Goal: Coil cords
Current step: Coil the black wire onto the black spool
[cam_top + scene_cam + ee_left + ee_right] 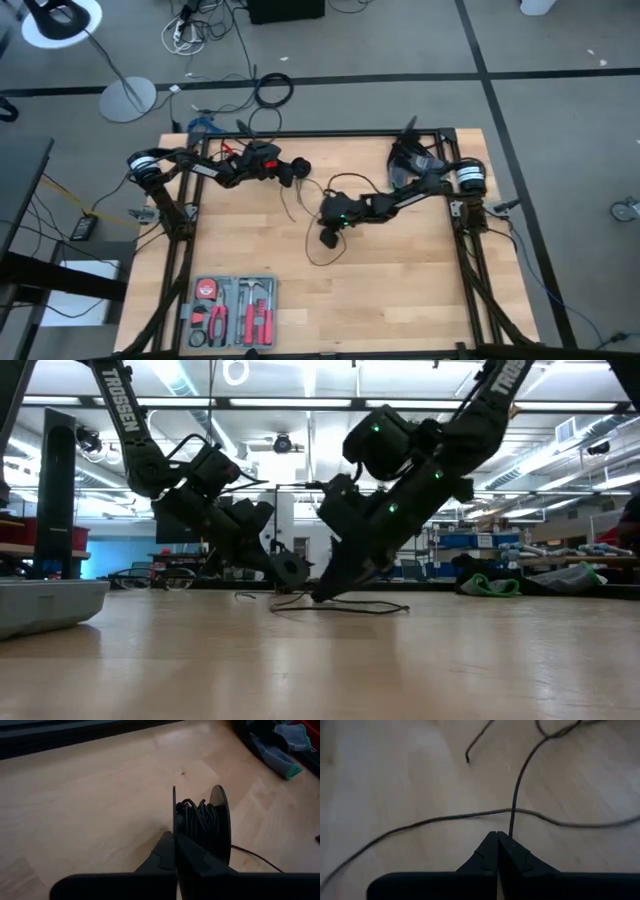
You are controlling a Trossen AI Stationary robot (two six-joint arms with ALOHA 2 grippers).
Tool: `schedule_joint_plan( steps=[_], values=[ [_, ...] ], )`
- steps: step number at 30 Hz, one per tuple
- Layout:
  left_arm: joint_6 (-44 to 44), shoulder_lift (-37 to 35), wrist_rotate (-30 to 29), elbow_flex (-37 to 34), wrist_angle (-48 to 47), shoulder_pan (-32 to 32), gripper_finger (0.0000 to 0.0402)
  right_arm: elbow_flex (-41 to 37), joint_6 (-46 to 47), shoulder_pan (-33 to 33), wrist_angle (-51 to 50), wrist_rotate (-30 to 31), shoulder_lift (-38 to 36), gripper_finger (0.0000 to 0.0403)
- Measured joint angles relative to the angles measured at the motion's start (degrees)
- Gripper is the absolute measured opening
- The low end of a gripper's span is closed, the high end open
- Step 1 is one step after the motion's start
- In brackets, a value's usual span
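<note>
The cord point(345, 181) is thin and black and lies in slack loops on the wooden table, its free end point(467, 758) loose on the wood. Part of it is wound on a small black spool point(200, 820) with two round flanges. My left gripper point(297, 170), at the far middle of the table, is shut on that spool. My right gripper point(328, 237), near the table's middle, is shut on a strand of the cord point(517, 780), its tips low over the wood. My left gripper pinches the rim of one spool flange point(174, 817) between its two fingers, which slant down from the table's left. The spool stands on edge with its wound cord point(197, 817) showing; in the low view the spool point(291, 569) looks lifted clear of the table. My right gripper pinches a single strand of the cord point(510, 831) at its fingertips, which slant down from the table's right. The strand runs slack away from the fingers along the wood. Another strand point(435, 819) lies across the table just beyond the tips.
An open tool case point(235, 312) with red-handled pliers sits at the near left. Black frame rails point(330, 134) border the table. A thick black cable ring point(273, 90) lies on the floor past the far edge. Bare wood point(400, 290) spreads at the near right.
</note>
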Motion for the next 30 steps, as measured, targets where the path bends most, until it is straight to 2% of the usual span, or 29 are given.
schedule_joint_plan(
  steps=[8,14,20,25,27,30],
  values=[
    [0.04,-0.08,0.31,-0.07,-0.68,0.02,0.0000,2.15,5.56,1.62,-22.39,-1.06,-3.51,0.0001],
    [0.06,-0.06,0.55,-0.08,-0.67,0.24,0.0000,1.43,9.67,5.27,-42.69,-3.31,-11.50,0.0000],
    [0.30,-0.03,0.62,-0.08,-0.62,0.28,0.0000,1.35,18.78,9.08,-62.98,-7.07,-19.17,0.0000],
    [0.57,-0.03,0.56,-0.08,-0.62,0.28,0.0000,1.30,25.54,13.50,-73.42,-10.85,-23.42,0.0000],
    [0.68,-0.03,0.54,-0.08,-0.64,0.28,0.0000,1.28,27.57,15.17,-74.36,-9.32,-24.93,0.0000],
    [0.68,-0.03,0.54,-0.08,-0.58,0.28,0.0000,1.30,29.19,16.98,-70.57,0.90,-28.04,0.0000]
  ],
)
